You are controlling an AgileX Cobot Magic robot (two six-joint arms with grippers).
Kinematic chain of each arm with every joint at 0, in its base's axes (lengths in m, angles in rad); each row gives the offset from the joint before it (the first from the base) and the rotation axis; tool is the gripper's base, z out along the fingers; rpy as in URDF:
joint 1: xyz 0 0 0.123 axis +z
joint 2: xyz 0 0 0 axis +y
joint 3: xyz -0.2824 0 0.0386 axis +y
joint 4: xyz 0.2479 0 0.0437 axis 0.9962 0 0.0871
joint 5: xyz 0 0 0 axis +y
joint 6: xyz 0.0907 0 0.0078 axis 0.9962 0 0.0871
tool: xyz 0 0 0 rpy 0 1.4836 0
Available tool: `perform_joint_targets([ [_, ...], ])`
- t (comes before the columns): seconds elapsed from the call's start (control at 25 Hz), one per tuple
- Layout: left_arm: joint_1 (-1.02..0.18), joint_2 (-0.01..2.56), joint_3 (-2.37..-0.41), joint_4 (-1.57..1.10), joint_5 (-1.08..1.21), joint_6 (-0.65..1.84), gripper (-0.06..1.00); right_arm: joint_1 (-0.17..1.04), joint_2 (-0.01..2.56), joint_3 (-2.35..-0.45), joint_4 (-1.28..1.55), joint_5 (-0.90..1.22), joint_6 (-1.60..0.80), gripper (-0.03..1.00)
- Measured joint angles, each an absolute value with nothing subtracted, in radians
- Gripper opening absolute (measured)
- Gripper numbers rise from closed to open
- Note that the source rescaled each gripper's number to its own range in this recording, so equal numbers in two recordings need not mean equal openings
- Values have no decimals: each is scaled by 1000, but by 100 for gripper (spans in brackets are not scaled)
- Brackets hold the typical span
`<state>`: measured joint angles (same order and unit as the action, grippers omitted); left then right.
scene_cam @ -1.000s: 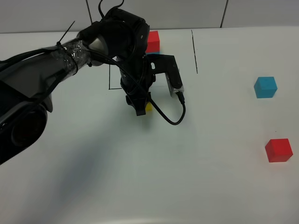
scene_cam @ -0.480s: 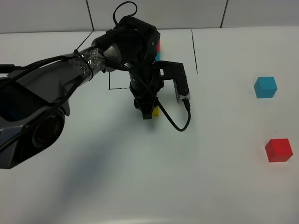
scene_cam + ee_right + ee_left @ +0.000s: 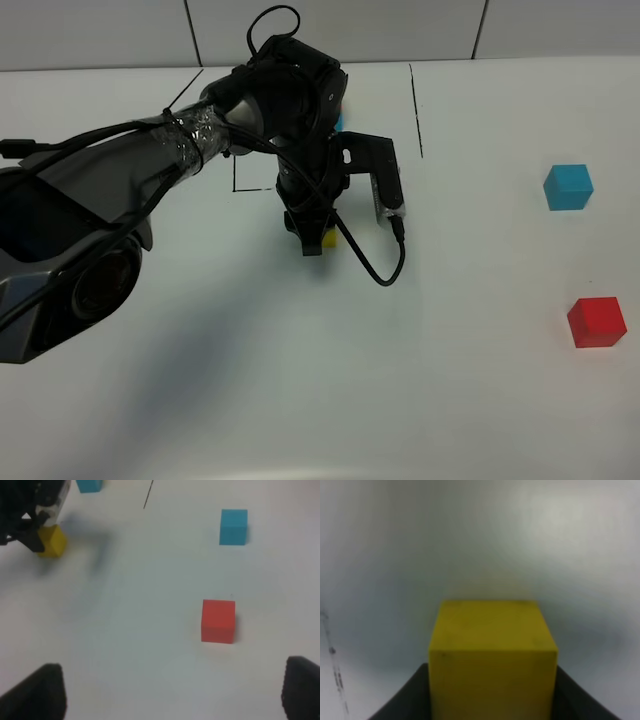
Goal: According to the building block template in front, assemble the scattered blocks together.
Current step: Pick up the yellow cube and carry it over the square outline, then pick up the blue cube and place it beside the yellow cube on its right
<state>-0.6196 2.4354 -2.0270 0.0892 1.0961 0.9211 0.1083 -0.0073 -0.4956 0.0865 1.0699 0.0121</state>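
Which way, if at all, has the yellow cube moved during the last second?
Yes. Held by the left gripper, the yellow cube has shifted slightly right in the high view, away from the black corner mark and toward the long black line.

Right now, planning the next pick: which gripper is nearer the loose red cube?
Right. The right gripper hangs open with the red cube just ahead of its fingers; the left gripper is far across the table, shut on the yellow cube.
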Motion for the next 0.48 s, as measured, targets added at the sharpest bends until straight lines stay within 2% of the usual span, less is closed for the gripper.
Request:
perform_joint_targets([
  [0.2, -620, 2435, -2027, 106, 1099, 920, 1, 108, -7, -496, 87, 1070, 12, 75],
  [0.28, -620, 2435, -2027, 107, 1099, 920, 5, 108, -7, -496, 87, 1070, 12, 75],
  [0.36, -620, 2438, -2027, 113, 1099, 920, 17, 108, -7, -496, 87, 1070, 12, 75],
  [0.48, -620, 2439, -2027, 117, 1106, 920, 43, 108, -7, -496, 87, 1070, 12, 75],
])
